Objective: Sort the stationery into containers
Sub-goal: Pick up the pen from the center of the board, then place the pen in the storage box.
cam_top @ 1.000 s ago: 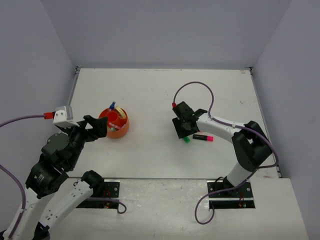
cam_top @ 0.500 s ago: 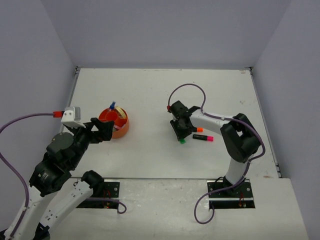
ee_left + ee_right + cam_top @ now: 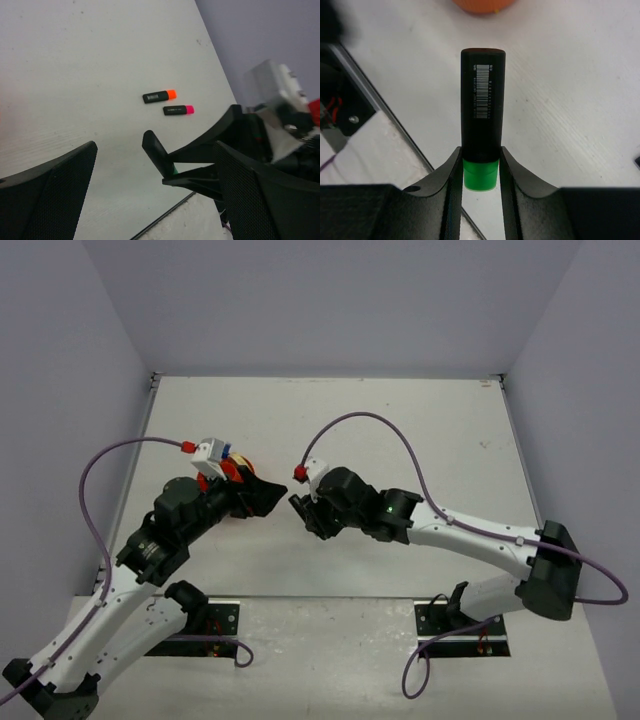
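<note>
The right pincer (image 3: 480, 152) is clamped narrow on a black plastic highlighter with a green end (image 3: 482, 100). Its two black fingers (image 3: 454, 170) squeeze the green end and the lowest part of the black barrel. The rest of the barrel, with a white barcode label on it, sticks straight out ahead of the fingertips, clear of the white table (image 3: 400, 420). Straight beyond the free tip of that highlighter, at the far edge of the right wrist view, lies the round orange plastic tub (image 3: 482, 5); only a curved slice of its wall shows there, so its compartments cannot be read. From above, the tub is mostly hidden under the left wrist, just behind the left pincer (image 3: 268, 495). The left pincer is spread wide and holds nothing, its mesh-faced fingers (image 3: 55, 190) standing far apart at either side of its own camera view. It faces the right pincer (image 3: 300, 512) nearly tip to tip, with the two close together but not visibly touching. From the left wrist, the right pincer's fingers show in the gap between the left's, with a speck of green between them. Well ahead of the left pincer, past the right one, a black highlighter with an orange end (image 3: 160, 95) and a black highlighter with a pink end (image 3: 178, 110) lie flat on the table, roughly parallel, close together but apart.
</note>
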Tool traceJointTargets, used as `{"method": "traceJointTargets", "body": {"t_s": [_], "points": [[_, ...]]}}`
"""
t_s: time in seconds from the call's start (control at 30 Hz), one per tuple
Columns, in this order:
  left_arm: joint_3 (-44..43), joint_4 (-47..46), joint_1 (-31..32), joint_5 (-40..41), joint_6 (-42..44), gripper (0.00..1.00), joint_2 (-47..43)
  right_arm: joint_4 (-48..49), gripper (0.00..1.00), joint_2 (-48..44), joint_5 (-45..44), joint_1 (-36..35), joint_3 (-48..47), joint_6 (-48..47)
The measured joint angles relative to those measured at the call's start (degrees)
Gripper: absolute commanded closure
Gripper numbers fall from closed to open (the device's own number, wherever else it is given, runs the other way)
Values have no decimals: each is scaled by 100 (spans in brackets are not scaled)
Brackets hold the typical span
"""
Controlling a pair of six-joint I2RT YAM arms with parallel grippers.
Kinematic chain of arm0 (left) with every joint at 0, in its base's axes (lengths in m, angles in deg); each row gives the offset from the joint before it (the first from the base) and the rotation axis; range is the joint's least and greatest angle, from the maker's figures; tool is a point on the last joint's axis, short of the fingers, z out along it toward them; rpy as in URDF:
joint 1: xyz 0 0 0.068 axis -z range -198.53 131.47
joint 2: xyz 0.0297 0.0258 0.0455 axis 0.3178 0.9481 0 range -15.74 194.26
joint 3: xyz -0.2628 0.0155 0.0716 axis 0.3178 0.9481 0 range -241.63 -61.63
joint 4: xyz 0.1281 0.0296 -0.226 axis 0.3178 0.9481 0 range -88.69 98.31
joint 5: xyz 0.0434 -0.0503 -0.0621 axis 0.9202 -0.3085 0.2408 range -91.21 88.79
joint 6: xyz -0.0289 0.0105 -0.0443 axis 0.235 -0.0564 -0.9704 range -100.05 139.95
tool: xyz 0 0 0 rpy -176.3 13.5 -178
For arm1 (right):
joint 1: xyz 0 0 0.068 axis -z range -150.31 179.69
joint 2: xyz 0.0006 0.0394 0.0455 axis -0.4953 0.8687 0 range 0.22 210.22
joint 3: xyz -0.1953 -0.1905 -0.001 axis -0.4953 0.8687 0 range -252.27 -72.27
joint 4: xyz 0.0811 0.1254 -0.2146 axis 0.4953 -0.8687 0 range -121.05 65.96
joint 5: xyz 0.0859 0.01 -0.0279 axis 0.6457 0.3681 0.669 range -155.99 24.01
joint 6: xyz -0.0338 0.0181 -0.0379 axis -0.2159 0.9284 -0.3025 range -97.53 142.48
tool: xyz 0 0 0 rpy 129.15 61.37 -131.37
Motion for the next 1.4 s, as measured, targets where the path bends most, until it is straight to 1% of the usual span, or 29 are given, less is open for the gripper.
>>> {"method": "traceJointTargets", "body": {"t_s": [0.1, 0.23, 0.27, 0.3, 0.37, 0.43, 0.47, 0.5, 0.53, 0.57, 0.63, 0.67, 0.7, 0.73, 0.77, 0.8, 0.83, 0.9, 0.93, 1.03, 1.13, 1.27, 1.4], "points": [[172, -399, 0, -283, -228, 2, 212, 408, 100, -434, -99, -213, 66, 149], [292, -877, -2, -624, -488, 14, 249, 716, 100, -771, -120, -230, 137, 235], [297, -1003, -2, -701, -540, 21, 257, 775, 100, -805, -115, -231, 141, 236], [299, -1107, -2, -764, -580, 32, 269, 823, 100, -826, -108, -236, 145, 236], [319, -1293, -2, -863, -656, 44, 302, 897, 100, -840, -101, -248, 148, 236], [390, -1471, -2, -967, -721, 53, 350, 915, 100, -838, -101, -278, 148, 234], [420, -1539, -2, -1011, -752, 66, 380, 921, 100, -838, -101, -291, 148, 236], [443, -1600, -2, -1050, -781, 70, 433, 928, 100, -838, -100, -307, 148, 236], [452, -1635, -2, -1088, -796, 79, 492, 934, 100, -838, -100, -322, 148, 235], [452, -1658, -2, -1122, -795, 90, 546, 937, 100, -838, -101, -332, 148, 234], [452, -1697, -1, -1170, -783, 100, 625, 934, 100, -838, -126, -346, 148, 231], [452, -1720, -2, -1183, -791, 100, 648, 934, 100, -838, -159, -345, 148, 230], [452, -1750, -2, -1196, -792, 100, 669, 934, 98, -838, -188, -342, 148, 230], [452, -1767, -2, -1199, -787, 100, 687, 933, 64, -838, -213, -343, 148, 230], [447, -1766, -2, -1195, -783, 100, 700, 931, 37, -838, -241, -345, 148, 230], [433, -1734, -2, -1180, -752, 100, 711, 935, 13, -839, -257, -347, 150, 232], [415, -1692, -2, -1162, -712, 100, 723, 942, 1, -840, -270, -349, 153, 236], [282, -1326, 7, -905, -531, 100, 767, 1019, 1, -863, -367, -354, 201, 259], [134, -1049, 10, -604, -434, 100, 819, 1054, 1, -896, -460, -355, 258, 263], [-461, -202, 7, 720, -188, 100, 1007, 1114, 1, -1053, -857, -357, 529, 341], [-944, 363, 4, 2087, -35, 100, 1114, 1137, 1, -1324, -1300, -352, 959, 428], [-1255, 763, -20, 3605, 41, 100, 1309, 1105, 1, -1788, -1706, -275, 1488, 514], [-1347, 817, -158, 4562, 126, 100, 1758, 1108, 1, -2291, -1886, -171, 1834, 573]]}}
